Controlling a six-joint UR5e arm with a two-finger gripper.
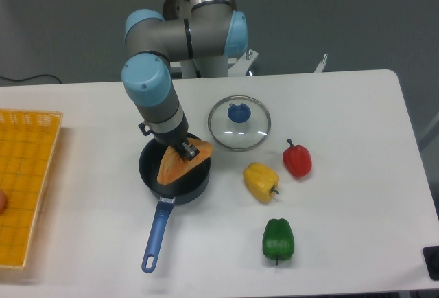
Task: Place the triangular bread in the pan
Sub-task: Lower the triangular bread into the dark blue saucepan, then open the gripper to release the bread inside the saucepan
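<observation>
- The triangular bread (180,163) sits over the pan (174,172), golden-orange and browned, tilted so that its long axis runs from upper right down to lower left; the broad end near the gripper lies up by the pan's right rim, and the lower end dips toward the pan's middle.
- The gripper (187,150) comes down from the grey arm and is clenched on the bread's upper edge, its dark fingers pinching the crust (whether the low end already rests on the pan floor I can't make out from here).
- The pan is round and dark, with its long blue handle (156,237) pointing toward the near edge of the table, slightly leftward.
- Just up and to the right of the pan lies a round glass lid (239,123) with a blue knob, flat on the table.
- To the right are three peppers, apart from one another: a yellow pepper (260,181) nearest the pan, a red pepper (297,160) beyond it, a green pepper (278,239) toward the front.
- A yellow woven basket (24,181) sits at the left edge.
- The table (357,119) is plain white, and behind it the floor is dull grey.
</observation>
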